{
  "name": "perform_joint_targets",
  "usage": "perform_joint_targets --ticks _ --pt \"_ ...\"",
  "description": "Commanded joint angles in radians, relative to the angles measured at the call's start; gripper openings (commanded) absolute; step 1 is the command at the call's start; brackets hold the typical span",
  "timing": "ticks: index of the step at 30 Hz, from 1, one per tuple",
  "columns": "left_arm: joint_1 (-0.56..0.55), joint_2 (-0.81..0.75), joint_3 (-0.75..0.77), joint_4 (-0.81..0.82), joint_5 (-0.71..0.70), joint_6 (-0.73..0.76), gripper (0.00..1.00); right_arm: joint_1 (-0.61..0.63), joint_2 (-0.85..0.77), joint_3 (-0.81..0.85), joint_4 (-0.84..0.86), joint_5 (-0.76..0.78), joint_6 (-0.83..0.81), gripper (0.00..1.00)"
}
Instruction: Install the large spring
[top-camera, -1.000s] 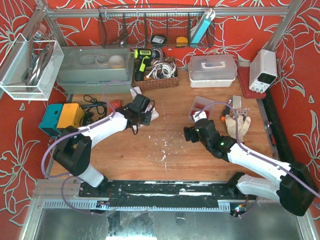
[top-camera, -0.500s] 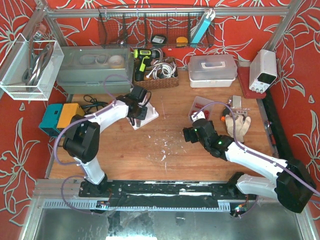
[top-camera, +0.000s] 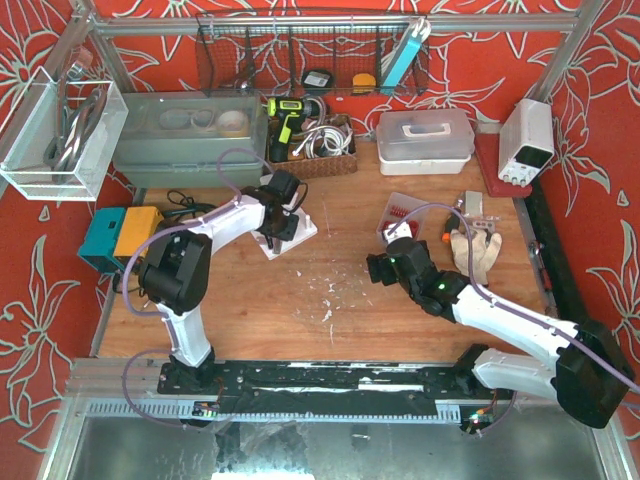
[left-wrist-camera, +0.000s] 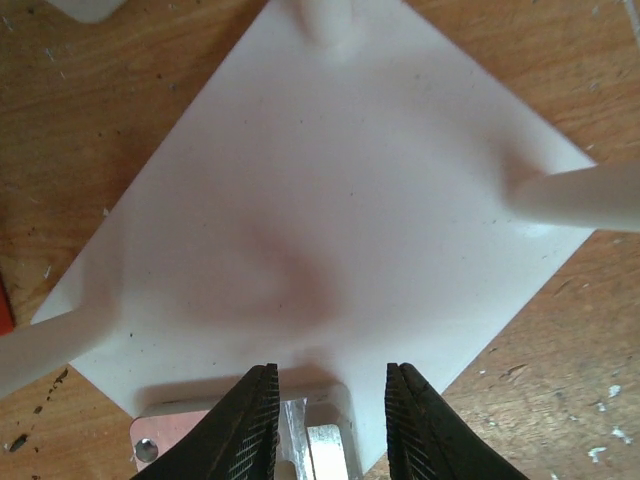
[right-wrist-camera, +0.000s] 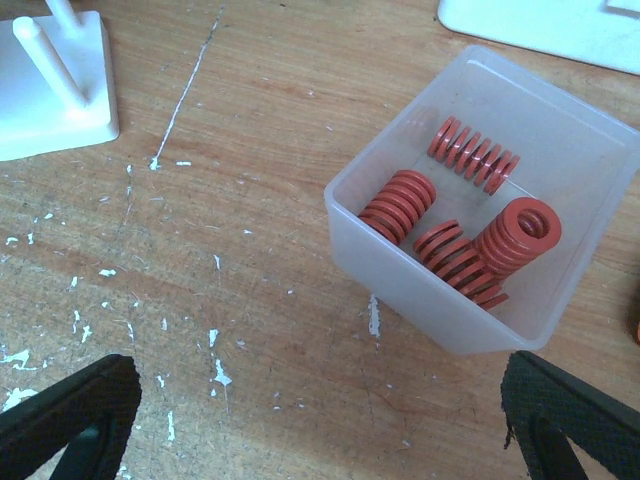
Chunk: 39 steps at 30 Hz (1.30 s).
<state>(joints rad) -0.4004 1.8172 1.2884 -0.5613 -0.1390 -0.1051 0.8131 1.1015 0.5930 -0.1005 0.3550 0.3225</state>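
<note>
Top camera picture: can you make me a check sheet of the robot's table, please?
Surface: wooden table, scratched, white flecks.
Job's things: red springs in clear tub; white peg base under left gripper.
Clutter: glove, teal-yellow box, grey bin, white lidded box.
Grippers: left gripper astride the base's edge, grip unclear; right gripper wide open, empty, near tub.
Cables: purple cables along both arms; black cord by the box.
Surroundings: red flowered walls, wire rack, power supply.

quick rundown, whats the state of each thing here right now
left gripper, fingers partly closed at the base edge, grip unclear
right gripper, fingers wide open, empty
post base, upright, posts bare
spring box, open top, four inside
red springs, loose, none installed
</note>
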Motion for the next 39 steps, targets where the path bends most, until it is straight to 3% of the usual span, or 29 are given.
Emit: perform_joint_targets --ticks 1,23,33,39 --pt "-0.003 0.015 0.017 -0.052 -0.028 -0.006 0.33 0.007 -0.016 0.021 -0.021 0.030 -0.007 0.99" --pt "-0.024 0.081 0.040 -0.076 -0.058 -0.017 0.32 0.006 -0.024 0.022 -0.026 0.042 -0.010 0.99" --pt "-0.092 0.137 0.217 -0.212 -0.201 -0.021 0.41 0.008 -0.030 0.024 -0.031 0.047 -0.011 0.99" --pt "-0.141 0.103 0.151 -0.217 -0.273 -0.089 0.31 0.009 -0.035 0.021 -0.029 0.044 -0.010 0.99"
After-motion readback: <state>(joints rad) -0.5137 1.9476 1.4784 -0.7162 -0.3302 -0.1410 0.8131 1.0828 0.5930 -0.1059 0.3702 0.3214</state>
